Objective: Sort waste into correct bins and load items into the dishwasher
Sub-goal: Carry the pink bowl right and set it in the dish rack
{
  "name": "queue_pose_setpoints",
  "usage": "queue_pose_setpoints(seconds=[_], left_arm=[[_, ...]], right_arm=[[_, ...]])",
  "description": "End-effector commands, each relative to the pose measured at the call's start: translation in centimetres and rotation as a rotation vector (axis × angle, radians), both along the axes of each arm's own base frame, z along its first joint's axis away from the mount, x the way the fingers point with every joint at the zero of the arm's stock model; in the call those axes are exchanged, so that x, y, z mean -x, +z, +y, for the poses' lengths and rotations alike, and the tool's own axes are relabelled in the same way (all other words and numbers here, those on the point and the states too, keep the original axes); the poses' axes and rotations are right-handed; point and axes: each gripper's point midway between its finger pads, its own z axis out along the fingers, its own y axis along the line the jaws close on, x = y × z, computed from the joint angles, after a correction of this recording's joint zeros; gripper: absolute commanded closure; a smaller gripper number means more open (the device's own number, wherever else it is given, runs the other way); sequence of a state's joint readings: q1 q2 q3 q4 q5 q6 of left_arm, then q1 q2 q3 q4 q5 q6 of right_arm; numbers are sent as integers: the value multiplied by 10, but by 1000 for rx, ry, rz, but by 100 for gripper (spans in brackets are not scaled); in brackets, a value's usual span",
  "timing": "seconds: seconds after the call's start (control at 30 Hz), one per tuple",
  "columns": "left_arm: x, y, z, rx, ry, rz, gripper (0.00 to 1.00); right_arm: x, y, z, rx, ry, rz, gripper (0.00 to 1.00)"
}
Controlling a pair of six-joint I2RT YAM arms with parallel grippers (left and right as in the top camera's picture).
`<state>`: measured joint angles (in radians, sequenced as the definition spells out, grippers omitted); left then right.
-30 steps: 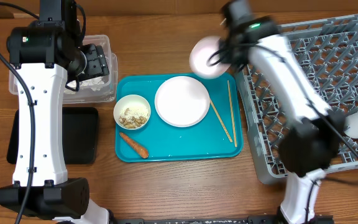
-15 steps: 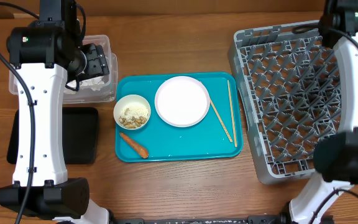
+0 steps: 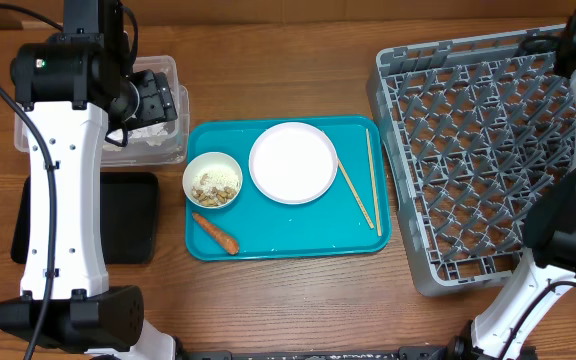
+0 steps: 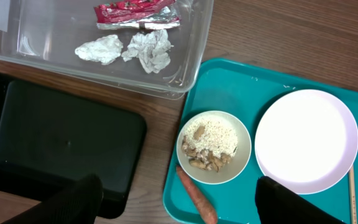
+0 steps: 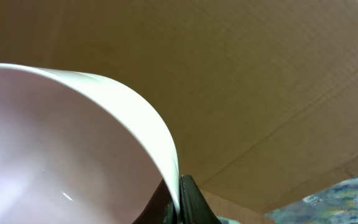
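Only the right wrist view showed the glossy pink bowl [image 5: 61,149], rim pinched in the right gripper [image 5: 178,202]; overhead, that arm stood at the frame edge over the grey lattice dish rack [image 3: 468,150]. The left gripper [image 4: 179,198] hung wide open over the clear plastic tub [image 4: 48,28]

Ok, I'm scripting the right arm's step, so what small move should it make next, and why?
Probably lower the right gripper toward the dish rack and set the pink bowl into a slot. The right wrist view shows the bowl's rim pinched in its fingers, and the overhead view shows open grid cells.
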<state>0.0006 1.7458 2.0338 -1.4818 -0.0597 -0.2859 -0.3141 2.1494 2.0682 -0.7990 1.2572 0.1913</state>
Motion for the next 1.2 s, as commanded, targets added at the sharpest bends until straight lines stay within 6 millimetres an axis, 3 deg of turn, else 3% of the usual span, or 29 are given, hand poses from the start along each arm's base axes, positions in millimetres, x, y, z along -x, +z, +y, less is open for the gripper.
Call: queue_pose_setpoints(seconds=[0.0,0.3,0.53,0.77,1.0,1.17], left_arm=[[-1,3,-2,10,2,-8,20],[0,2,-2,12,5,-4,18],[0,2,-4,25,0,-5,17],[0,2,-6,33,-3,-6,17],[0,3,-6,33,-3,-7,17],[0,2,-6,32,-3,-7,17]], right_arm=[[-4,-17,-10,-8,-7,56,96],[-18,-68,-17,-55,8,123,96],[-33,-111,5,-156,99,170,96],[-32,-133,22,-175,119,213,96],[-31,-135,34,-174,107,196,96],[-21,-113,25,-60,32,198,96]])
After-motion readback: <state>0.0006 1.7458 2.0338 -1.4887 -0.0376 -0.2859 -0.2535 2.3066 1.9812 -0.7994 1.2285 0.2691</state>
